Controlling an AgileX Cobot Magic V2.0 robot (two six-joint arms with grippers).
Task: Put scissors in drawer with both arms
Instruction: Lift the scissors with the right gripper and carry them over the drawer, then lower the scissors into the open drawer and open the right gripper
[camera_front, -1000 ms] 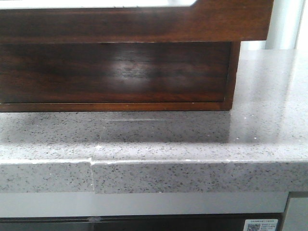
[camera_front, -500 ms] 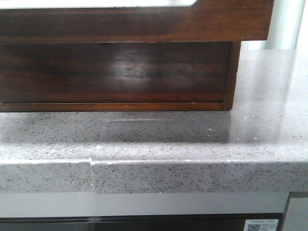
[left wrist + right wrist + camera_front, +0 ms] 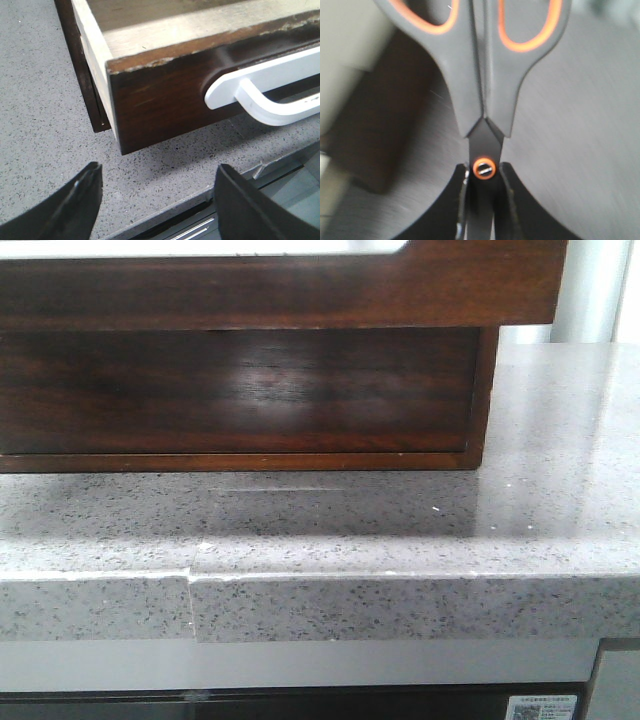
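The drawer (image 3: 300,285) is glossy dark reddish-brown wood and juts out over the grey countertop across the top of the front view. In the left wrist view its front (image 3: 160,100) shows a rounded cut-out with a white handle (image 3: 270,95), and the inside is open. My left gripper (image 3: 157,192) is open and empty, a little in front of the drawer's corner. My right gripper (image 3: 484,195) is shut on the scissors (image 3: 482,75), grey handles with orange lining, gripped by the blades near the orange pivot screw. Neither gripper shows in the front view.
The dark wooden cabinet body (image 3: 240,390) stands on the speckled grey countertop (image 3: 400,530) under the drawer. The counter's front edge (image 3: 400,605) has a seam at left. Below the edge in the left wrist view is a grey unit (image 3: 280,200).
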